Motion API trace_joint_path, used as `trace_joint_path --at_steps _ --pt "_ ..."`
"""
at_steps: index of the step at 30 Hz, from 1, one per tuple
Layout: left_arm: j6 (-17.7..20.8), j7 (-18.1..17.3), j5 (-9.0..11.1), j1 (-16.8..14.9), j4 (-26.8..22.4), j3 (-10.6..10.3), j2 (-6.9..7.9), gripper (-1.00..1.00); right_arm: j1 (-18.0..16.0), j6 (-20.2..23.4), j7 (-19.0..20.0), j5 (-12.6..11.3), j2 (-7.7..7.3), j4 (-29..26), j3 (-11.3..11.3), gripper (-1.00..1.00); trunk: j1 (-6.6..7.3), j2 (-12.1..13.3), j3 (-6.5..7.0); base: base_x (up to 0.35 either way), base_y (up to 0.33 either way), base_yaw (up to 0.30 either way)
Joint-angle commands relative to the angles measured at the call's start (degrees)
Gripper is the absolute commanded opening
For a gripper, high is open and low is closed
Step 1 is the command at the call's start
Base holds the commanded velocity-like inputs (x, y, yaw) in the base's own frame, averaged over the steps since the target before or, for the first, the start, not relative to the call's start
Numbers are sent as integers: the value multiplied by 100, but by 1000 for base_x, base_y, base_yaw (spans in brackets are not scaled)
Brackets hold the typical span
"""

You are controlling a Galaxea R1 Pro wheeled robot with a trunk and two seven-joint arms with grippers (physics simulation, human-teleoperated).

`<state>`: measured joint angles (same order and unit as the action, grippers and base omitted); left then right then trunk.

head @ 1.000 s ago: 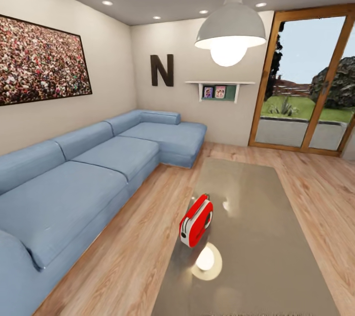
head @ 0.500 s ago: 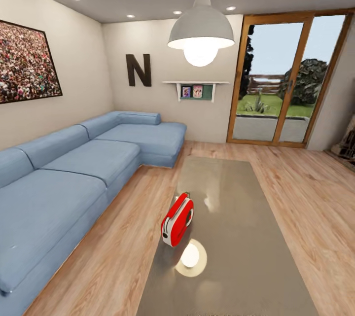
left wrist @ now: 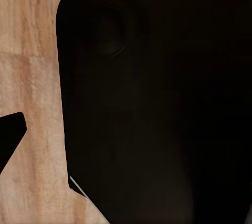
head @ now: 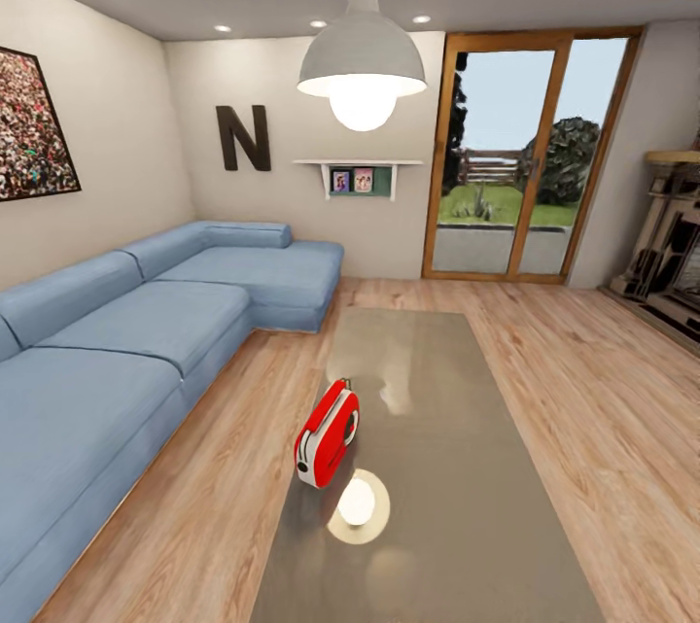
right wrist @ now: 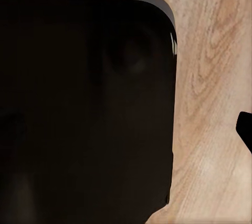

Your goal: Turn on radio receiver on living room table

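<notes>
— Radio [head: 327,433]: where is it placed?
— It is stood on edge at the table's [head: 467,506] left side, near the sofa [head: 146,331].
— And the grippers?
— Their opening cannot be told; dark bodywork is seen over wood floor [left wrist: 31,77].

The head camera swings right across the living room: the blue sofa [head: 146,331], letter N [head: 243,138] and pendant lamp [head: 362,69] slide left in frame, the wall picture [head: 34,125] slips largely out of view, and a fireplace [head: 671,244] enters at right. The radio receiver [head: 327,432] on the table [head: 457,506] sits further left in frame than a second ago.
</notes>
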<state>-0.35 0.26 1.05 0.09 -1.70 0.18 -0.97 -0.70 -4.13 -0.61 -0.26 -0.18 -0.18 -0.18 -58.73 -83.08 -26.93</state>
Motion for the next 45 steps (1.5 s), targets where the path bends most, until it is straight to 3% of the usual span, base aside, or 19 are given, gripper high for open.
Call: trace_joint_path --at_steps 1,25,45 --pt "0 0 0 0 -1 0 0 100 0 0 0 0 0 0 0 100 0 0 0 0 0 -16" --pt "0 -35 -8 0 -3 0 9 100 0 0 0 0 0 2 0 100 0 0 0 115 25 -3" --pt "0 -35 -8 0 0 0 7 100 0 0 0 0 7 0 0 100 0 0 0 1 0 -160"
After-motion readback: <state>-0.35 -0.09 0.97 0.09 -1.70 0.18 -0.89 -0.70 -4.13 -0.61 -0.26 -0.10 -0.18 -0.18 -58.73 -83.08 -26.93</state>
